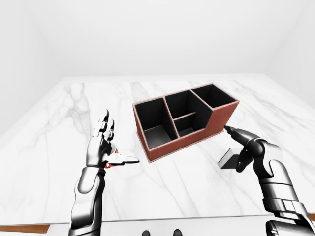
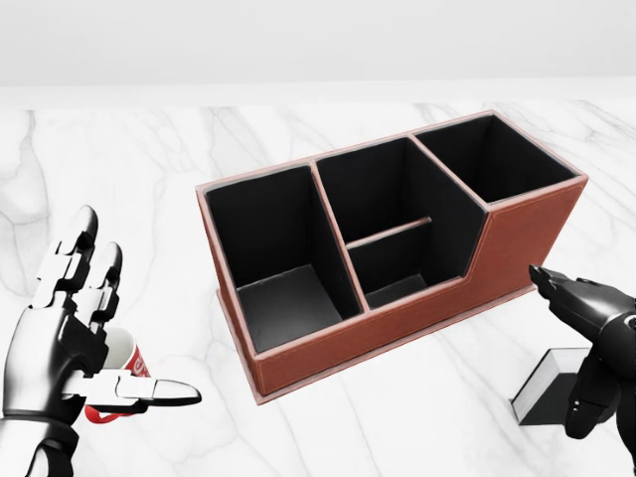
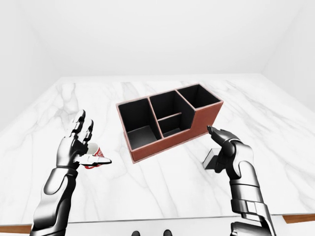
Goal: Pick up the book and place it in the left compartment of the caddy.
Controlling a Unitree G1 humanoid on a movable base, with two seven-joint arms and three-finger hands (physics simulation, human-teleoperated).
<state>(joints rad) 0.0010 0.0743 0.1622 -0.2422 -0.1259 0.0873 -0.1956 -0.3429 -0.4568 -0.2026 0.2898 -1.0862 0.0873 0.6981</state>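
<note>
The book (image 2: 550, 386) is a small dark block with white page edges, lying on the marble table at the lower right of the head view. My right hand (image 2: 574, 350) is open, its fingers spread just over and beside the book, not closed on it. The brown caddy (image 2: 517, 260) with black insides stands in the middle, set at an angle. Its left compartment (image 2: 281, 260) holds nothing. My left hand (image 2: 109, 318) is open and raised at the lower left, holding nothing.
A red and white mug (image 2: 127, 360) lies on the table behind my left hand. The white marble table (image 1: 172, 191) runs to its near edge at the bottom of the left-eye view. Plain white walls stand beyond it.
</note>
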